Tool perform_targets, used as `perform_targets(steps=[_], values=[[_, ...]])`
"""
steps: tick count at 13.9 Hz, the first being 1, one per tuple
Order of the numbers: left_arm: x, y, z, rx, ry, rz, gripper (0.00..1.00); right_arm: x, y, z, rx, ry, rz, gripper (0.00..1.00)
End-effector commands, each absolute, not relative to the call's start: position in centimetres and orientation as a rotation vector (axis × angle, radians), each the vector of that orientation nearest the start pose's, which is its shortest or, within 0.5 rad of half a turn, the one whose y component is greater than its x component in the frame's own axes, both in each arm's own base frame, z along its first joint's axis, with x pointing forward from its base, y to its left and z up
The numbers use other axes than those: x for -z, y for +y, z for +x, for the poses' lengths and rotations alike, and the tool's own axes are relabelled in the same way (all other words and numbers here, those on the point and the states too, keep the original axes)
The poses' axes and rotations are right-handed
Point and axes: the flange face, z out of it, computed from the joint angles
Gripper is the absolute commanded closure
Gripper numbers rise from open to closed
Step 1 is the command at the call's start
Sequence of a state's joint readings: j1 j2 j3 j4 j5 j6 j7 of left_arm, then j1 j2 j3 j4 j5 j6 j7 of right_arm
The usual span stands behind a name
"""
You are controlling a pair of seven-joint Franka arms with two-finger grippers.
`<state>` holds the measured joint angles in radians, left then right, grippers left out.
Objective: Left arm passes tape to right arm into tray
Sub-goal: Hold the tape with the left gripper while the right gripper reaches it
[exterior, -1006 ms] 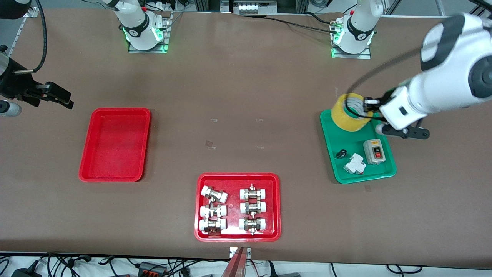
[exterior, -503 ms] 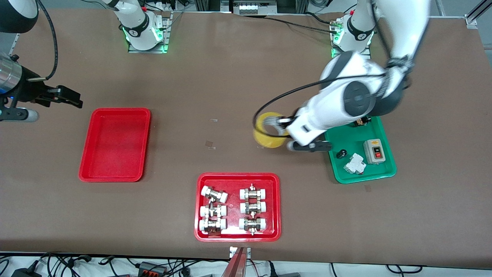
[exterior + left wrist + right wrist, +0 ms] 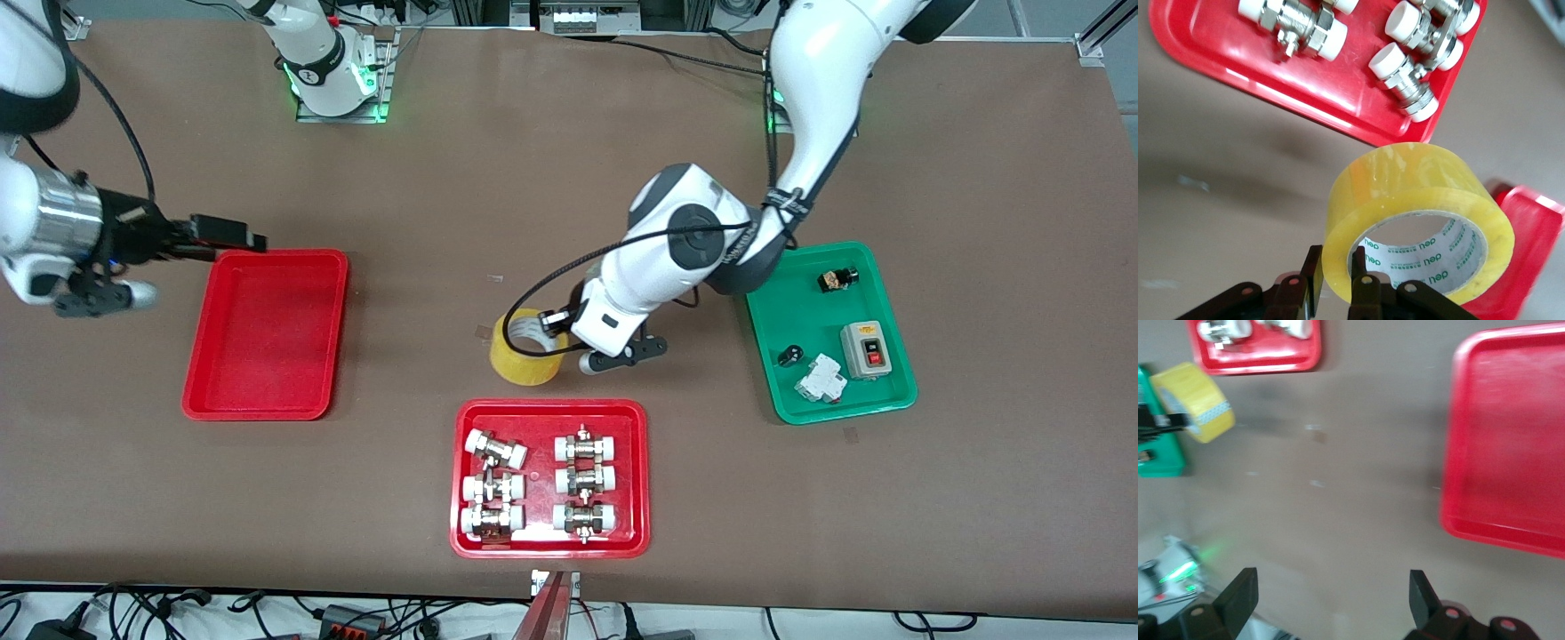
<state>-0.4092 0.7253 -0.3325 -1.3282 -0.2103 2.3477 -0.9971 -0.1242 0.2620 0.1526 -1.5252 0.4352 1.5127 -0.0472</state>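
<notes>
Behind tape (image 3: 524, 356), end effector (image 3: 556, 322) half-hidden.

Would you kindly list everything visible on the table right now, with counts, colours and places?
tape: 1, yellowish, held by the left gripper over bare table, just above the fittings tray's edge in the front view
plain tray: 1, red, toward the right arm's end
fittings tray: 1, red, nearest the front camera, mid-table
fittings: 6, metal with white caps, in the fittings tray
green tray: 1, toward the left arm's end
switch box: 1, grey with red button, in the green tray
breaker: 1, white, in the green tray
small parts: 2, dark, in the green tray
left gripper: shut on the tape's wall
right gripper: open, over the plain tray's edge
</notes>
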Motion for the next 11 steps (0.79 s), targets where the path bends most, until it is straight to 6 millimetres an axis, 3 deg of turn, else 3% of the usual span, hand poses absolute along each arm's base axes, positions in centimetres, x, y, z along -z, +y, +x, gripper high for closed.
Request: perform_targets(steps=[1,6,11], values=[[-37.9,-48.1,60.8,-0.158,-1.220,-3.493,0.92,-47.1,5.8,62.8,-0.318,-0.156,-2.476,0.00],[-36.0,-50.4,59.5,-0.208,-1.305,-3.468,0.85,-40.4,8.2,66.0,-0.156,-0.302,-2.229,0.00],[-35.9,-51.3,58.8,-0.262,-1.361,-3.448,0.81,-35.8,12.0,67.7,0.015,-0.372,-2.071,0.00]])
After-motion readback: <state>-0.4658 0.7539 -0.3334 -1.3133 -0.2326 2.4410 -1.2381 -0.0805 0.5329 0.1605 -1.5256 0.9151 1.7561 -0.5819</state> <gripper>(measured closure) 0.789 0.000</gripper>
